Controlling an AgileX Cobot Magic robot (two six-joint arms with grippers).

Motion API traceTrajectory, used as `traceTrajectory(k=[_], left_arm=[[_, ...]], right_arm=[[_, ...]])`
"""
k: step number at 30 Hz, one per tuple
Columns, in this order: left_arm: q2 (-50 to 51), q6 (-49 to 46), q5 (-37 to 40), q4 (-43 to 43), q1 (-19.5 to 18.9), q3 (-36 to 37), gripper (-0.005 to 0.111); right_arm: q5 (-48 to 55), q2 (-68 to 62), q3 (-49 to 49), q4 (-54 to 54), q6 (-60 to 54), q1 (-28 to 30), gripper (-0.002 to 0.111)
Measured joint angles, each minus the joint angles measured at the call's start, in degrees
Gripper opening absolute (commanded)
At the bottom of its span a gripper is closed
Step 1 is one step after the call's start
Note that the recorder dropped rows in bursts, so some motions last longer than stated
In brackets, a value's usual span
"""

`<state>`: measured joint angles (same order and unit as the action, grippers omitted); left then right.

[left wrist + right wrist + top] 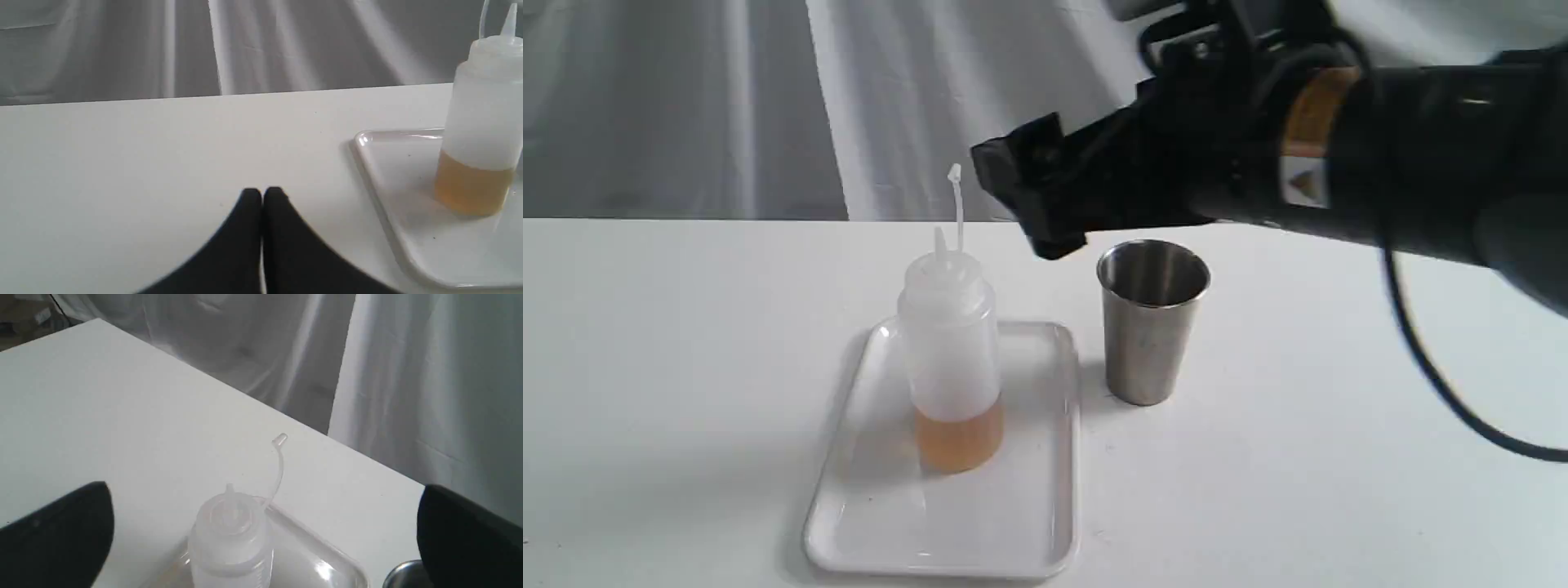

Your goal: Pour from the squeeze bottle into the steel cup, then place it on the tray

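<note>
The squeeze bottle stands upright on the tray, with amber liquid in its lower part and its tip cap hanging off the tether above the nozzle. Just right of the tray stands the steel cup, upright on the table. My right gripper hovers open above and in front of the bottle and cup, holding nothing. In the right wrist view the bottle shows between the spread fingers, and the cup's rim is at the edge. My left gripper is shut and empty, low over the table beside the tray and bottle.
A white table carries everything, and a grey-white curtain hangs behind its far edge. The right arm's black cable loops down over the table at the right. The left arm does not show in the exterior view.
</note>
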<state>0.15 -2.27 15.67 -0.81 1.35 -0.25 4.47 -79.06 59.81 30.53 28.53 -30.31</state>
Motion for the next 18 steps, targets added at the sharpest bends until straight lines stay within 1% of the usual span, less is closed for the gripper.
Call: traceTrajectory(k=[2, 4, 7, 10, 11, 12, 15, 16, 17, 18], left_arm=[[0.0, 0.0, 0.0, 0.0, 0.0, 0.0, 0.000], [0.0, 0.0, 0.0, 0.0, 0.0, 0.0, 0.000], [0.0, 0.0, 0.0, 0.0, 0.0, 0.0, 0.000], [0.0, 0.0, 0.0, 0.0, 0.0, 0.0, 0.000], [0.0, 0.0, 0.0, 0.0, 0.0, 0.0, 0.000], [0.0, 0.0, 0.0, 0.0, 0.0, 0.0, 0.000], [0.0, 0.0, 0.0, 0.0, 0.0, 0.0, 0.000], [0.0, 0.0, 0.0, 0.0, 0.0, 0.0, 0.000], [0.0, 0.0, 0.0, 0.0, 0.0, 0.0, 0.000], [0.0, 0.0, 0.0, 0.0, 0.0, 0.0, 0.000]], right_arm=[[0.0, 4.5, -3.0, 0.0, 0.0, 0.0, 0.101], [0.0, 9.0, -5.4, 0.0, 0.1, 0.0, 0.096], [0.0, 15.6, -9.3, 0.0, 0.1, 0.0, 0.077], [0.0, 19.9, -12.0, 0.0, 0.1, 0.0, 0.054], [0.0, 21.2, -12.8, 0.0, 0.1, 0.0, 0.042], [0.0, 22.2, -13.5, 0.0, 0.1, 0.0, 0.033], [0.3, 24.0, -14.8, 0.0, 0.1, 0.0, 0.009], [0.9, 24.2, -14.8, 0.0, 0.1, 0.0, 0.003], [1.5, 24.2, -14.8, 0.0, 0.1, 0.0, 0.000], [2.7, 24.2, -14.8, -0.1, 0.1, 0.0, 0.000]])
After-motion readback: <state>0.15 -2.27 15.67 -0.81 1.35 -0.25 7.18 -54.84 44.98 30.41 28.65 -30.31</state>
